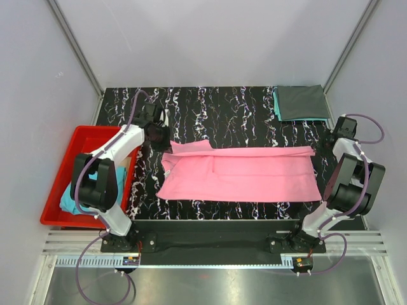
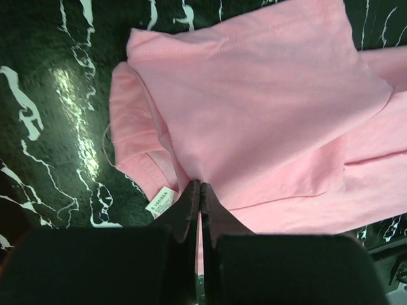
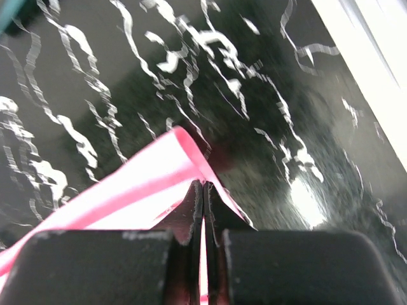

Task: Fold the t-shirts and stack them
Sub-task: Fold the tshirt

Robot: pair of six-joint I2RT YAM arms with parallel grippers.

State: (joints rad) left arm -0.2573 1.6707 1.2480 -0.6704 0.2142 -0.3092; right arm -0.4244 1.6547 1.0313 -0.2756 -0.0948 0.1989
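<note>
Far strip: black marbled tabletop (image 1: pixel 216 108) bare beyond bright pink t-shirt (image 1: pixel 241 175); I can pass.
Far-right corner: folded dark grey t-shirt (image 1: pixel 302 101) blocks (teal cloth edge (image 1: pixel 276 107) beneath).
Left: red plastic bin (image 1: pixel 56 181) blocks.

The gripper (image 3: pixel 203 185) sits at bottom centre, its two dark fingers pressed together on the edge of a pink shirt (image 3: pixel 137 187). The cloth peaks in a fold just above the tips and trails to the lower left. Behind it lies a black, white-veined table (image 3: pixel 267 95), and a white strip (image 3: pixel 375 44) crosses the upper right
</note>
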